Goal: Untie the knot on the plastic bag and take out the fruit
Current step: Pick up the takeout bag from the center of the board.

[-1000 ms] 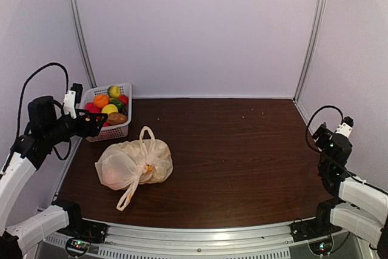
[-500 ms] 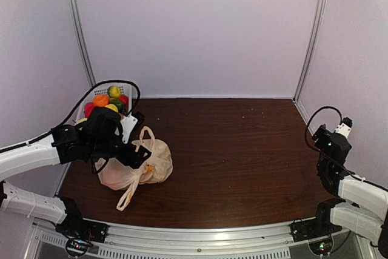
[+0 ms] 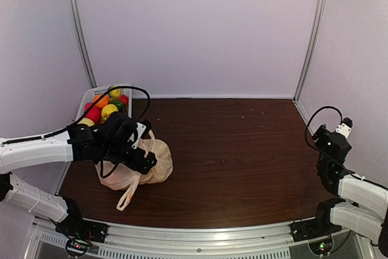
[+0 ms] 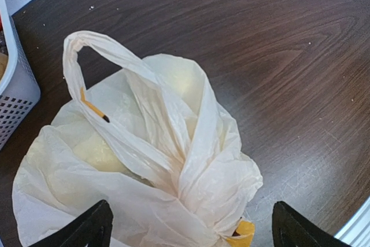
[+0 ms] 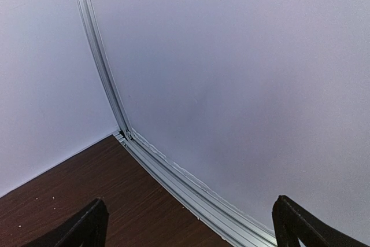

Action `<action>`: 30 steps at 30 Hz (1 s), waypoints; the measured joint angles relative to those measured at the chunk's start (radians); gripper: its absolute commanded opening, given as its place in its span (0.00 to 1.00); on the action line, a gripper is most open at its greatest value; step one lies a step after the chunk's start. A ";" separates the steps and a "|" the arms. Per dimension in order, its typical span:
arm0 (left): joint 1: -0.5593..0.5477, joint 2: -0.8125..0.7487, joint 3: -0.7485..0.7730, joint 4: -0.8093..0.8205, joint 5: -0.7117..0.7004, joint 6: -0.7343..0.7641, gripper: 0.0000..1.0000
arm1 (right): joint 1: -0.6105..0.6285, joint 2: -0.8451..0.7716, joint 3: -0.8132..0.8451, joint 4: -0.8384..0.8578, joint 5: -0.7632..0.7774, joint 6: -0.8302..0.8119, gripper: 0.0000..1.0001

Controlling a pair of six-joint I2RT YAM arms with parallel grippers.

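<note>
The left jaws stand wide apart and hold nothing. Their fingertips (image 4: 95,227) are poised just above the plastic bag (image 4: 144,160), which lies on the left of the dark surface (image 3: 242,150). The fruit (image 4: 95,146) shows only as pale lumps through the plastic. A white basket (image 3: 90,95) sits just beyond, at the far left. The right jaws are equally wide and empty, and face the wall at the right, well apart from the bag.

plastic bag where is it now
In the top view the plastic bag lies at left, nearer the arms than the white basket, beneath the left gripper.
</note>
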 measured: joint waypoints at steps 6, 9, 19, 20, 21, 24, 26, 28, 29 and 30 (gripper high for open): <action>-0.020 0.101 0.046 -0.029 -0.034 -0.019 0.98 | 0.000 0.008 0.002 -0.007 0.000 0.011 1.00; -0.031 0.148 0.075 -0.057 -0.072 -0.023 0.98 | 0.000 0.008 0.002 -0.007 0.000 0.015 1.00; -0.073 0.250 0.110 -0.134 -0.175 -0.065 0.68 | 0.000 0.023 0.013 -0.021 0.002 0.022 1.00; -0.077 0.251 0.110 -0.139 -0.185 -0.069 0.64 | 0.000 0.026 0.015 -0.021 0.002 0.023 1.00; -0.079 0.251 0.110 -0.142 -0.190 -0.074 0.60 | 0.000 0.027 0.016 -0.021 0.002 0.023 1.00; -0.082 0.251 0.110 -0.151 -0.204 -0.084 0.43 | 0.000 0.032 0.017 -0.022 0.003 0.024 1.00; -0.085 0.251 0.112 -0.154 -0.212 -0.086 0.32 | 0.000 0.036 0.018 -0.026 0.003 0.026 1.00; -0.085 0.251 0.114 -0.155 -0.218 -0.090 0.22 | 0.000 0.037 0.019 -0.026 0.003 0.027 1.00; -0.086 0.251 0.114 -0.155 -0.219 -0.095 0.17 | 0.000 0.037 0.019 -0.027 0.003 0.027 1.00; -0.087 0.251 0.114 -0.155 -0.222 -0.096 0.12 | 0.000 0.037 0.019 -0.029 0.003 0.028 1.00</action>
